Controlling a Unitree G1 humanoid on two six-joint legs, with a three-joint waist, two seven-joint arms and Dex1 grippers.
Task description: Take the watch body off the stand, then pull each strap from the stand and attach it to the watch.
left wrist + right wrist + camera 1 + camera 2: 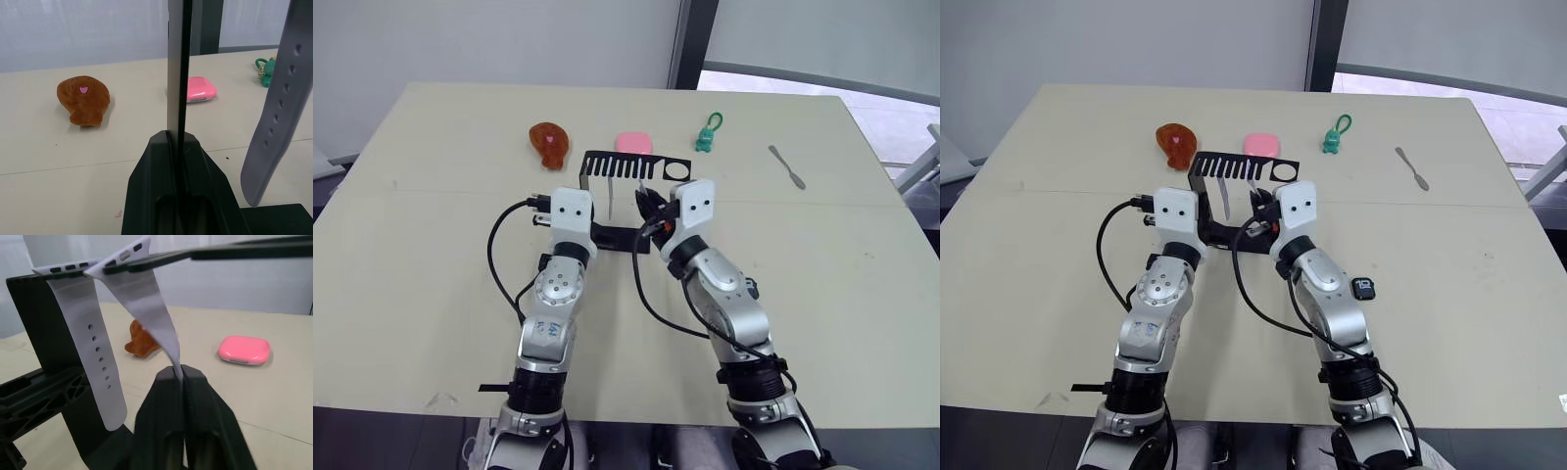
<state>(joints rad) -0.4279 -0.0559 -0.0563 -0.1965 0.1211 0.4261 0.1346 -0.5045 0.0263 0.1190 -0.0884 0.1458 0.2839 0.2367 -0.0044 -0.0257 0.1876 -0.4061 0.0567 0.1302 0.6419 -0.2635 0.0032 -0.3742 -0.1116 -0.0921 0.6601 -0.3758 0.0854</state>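
Pale-lavender straps (100,377) hanging from black stand (631,166), one holed

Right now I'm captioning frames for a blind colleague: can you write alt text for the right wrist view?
The right tool is shut on the lower end of a plain whitish strap that hangs from the comb-slotted top of the black stand. Beside it hangs a second strap with holes. Behind, on the table, lie a pink case and a brown plush toy.
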